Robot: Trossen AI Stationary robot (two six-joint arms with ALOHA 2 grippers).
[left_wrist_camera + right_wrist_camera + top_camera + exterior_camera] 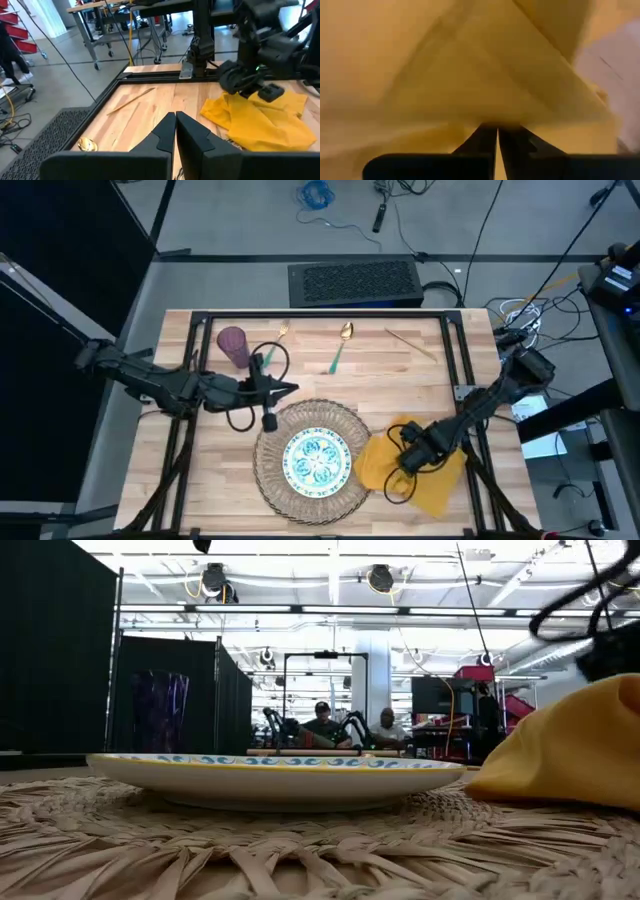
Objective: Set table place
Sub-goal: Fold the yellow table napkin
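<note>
**Right gripper pinching the yellow napkin**

The right gripper [405,463] is down on the yellow napkin [432,480], its fingers [485,137] clenched together with the cloth bunched against their tips. The napkin lies rumpled on the table [400,365], touching the right edge of the woven mat [275,480], which carries the white patterned plate [315,457].

The left gripper [290,389] hovers just beyond the mat's far edge, fingers [192,132] closed on nothing. Behind it stand the purple cup [233,345], the fork [272,348] and the spoon [341,343]; a thin wooden stick [410,345] lies near the far right
</note>
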